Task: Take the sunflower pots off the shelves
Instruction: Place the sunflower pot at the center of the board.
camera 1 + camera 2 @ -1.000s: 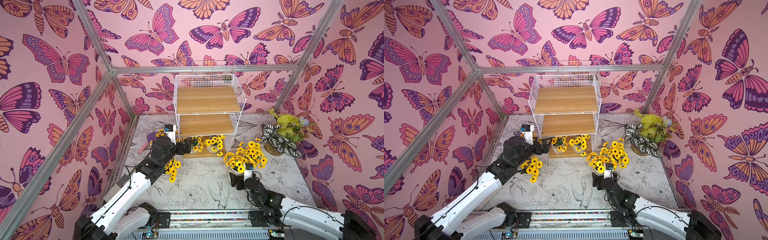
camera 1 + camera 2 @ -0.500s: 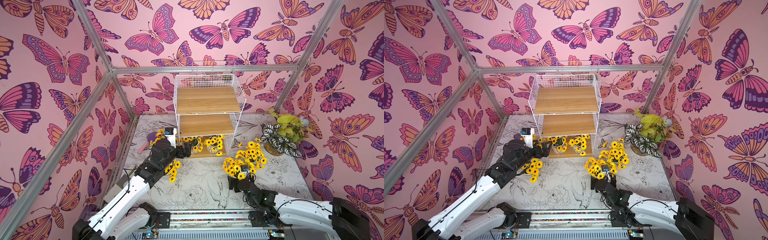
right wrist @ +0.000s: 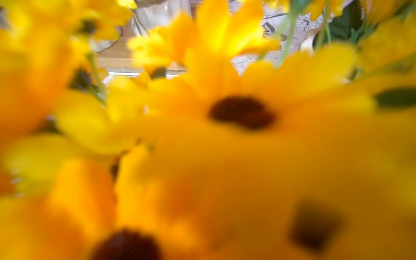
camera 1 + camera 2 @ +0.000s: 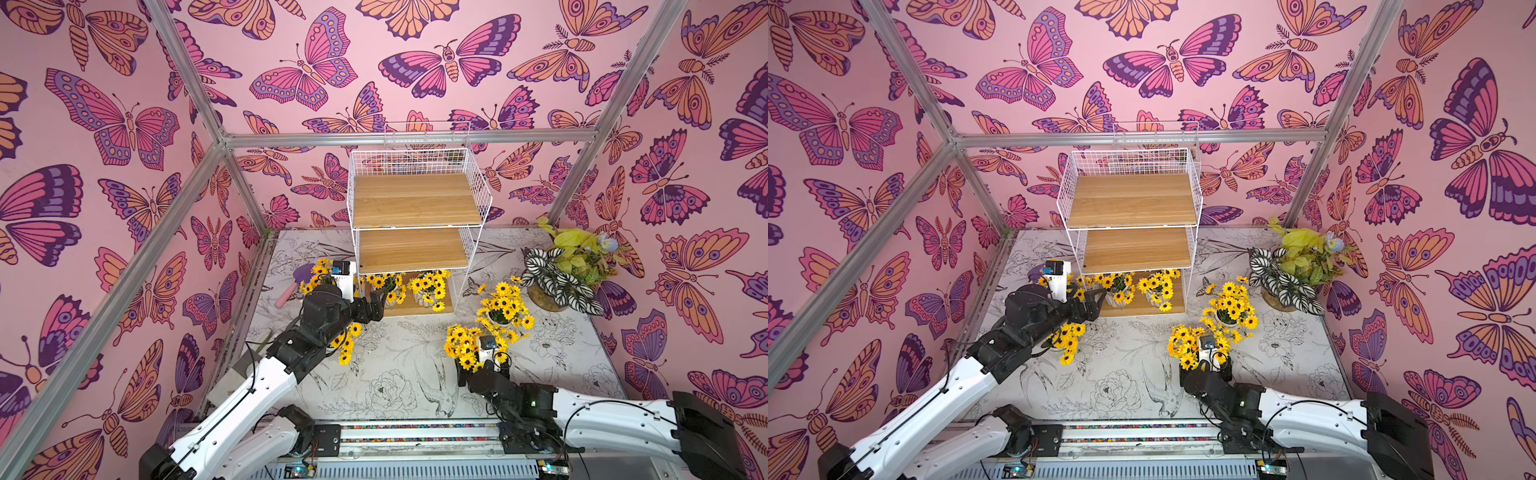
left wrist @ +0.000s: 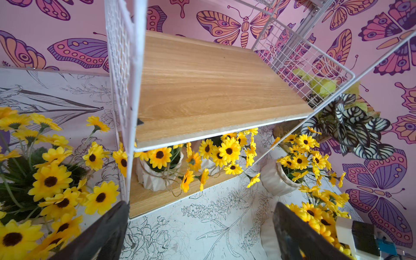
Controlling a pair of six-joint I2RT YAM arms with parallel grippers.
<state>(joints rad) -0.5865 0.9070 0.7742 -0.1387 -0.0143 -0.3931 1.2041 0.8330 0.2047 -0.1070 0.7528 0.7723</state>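
Change over the last second: the right arm has folded back toward its base, bringing the front pot [image 4: 467,347] away from the right pot [image 4: 503,307] and nearer the front of the surface [image 4: 395,374]. The left arm has only edged in at the front-left corner of the shelves [image 4: 415,199].

Count: the top and middle boards are bare. The left shelf pot [image 4: 384,286] and right shelf pot [image 4: 428,289] sit on the bottom board. The rear pot [image 4: 318,274] and low pot [image 4: 347,343], both by the left arm, are also off. Judged two-thirds done.

Left end effector [image 4: 376,303]: jaws spread wide, empty, touching nothing that I can see. The left shelf pot is just ahead.

Right end effector [image 4: 482,370]: buried under blooms, and its wrist view shows only blurred petals. I cannot tell whether it is clenched on the front pot or has let go, nor whether that pot is down.
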